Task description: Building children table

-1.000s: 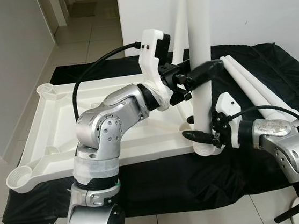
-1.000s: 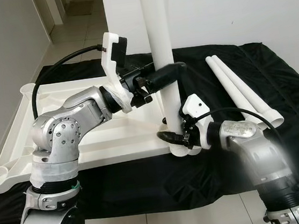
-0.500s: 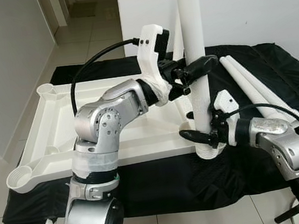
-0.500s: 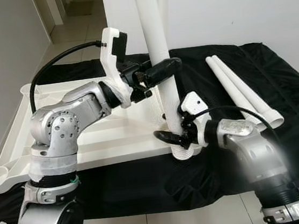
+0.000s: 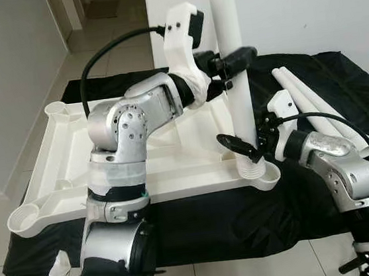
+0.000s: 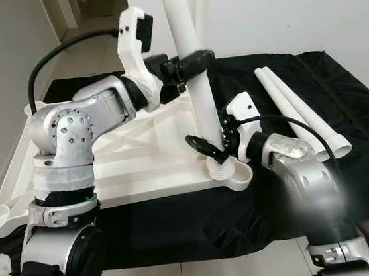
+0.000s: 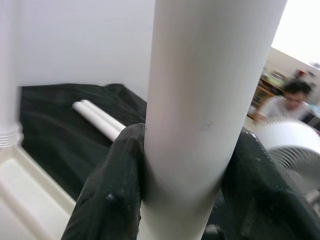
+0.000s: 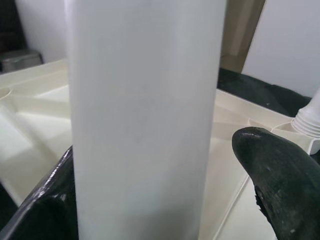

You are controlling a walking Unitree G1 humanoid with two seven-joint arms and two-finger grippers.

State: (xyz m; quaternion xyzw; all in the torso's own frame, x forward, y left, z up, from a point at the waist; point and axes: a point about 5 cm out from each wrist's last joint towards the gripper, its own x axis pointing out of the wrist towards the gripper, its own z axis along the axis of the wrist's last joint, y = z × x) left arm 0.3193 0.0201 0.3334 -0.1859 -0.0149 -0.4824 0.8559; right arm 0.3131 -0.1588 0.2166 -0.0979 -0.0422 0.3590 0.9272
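Black cloth (image 5: 201, 223): L gripper (image 5: 232, 62) clamps upright leg (image 5: 234, 72); R gripper (image 5: 246, 149) loose round it, near tabletop (image 5: 73, 157) corner.

The upright leg (image 5: 231, 59) stands at the near right corner of the upturned tabletop (image 5: 62, 172), with the left hand (image 5: 234, 62) clamped on it high and the right hand (image 5: 247, 149) straddling it low, blocking that corner. A second upright leg (image 6: 201, 3) stands close behind. Two loose legs (image 5: 314, 106) lie on the black cloth (image 5: 359, 91) to the right. The tabletop's left half is open.
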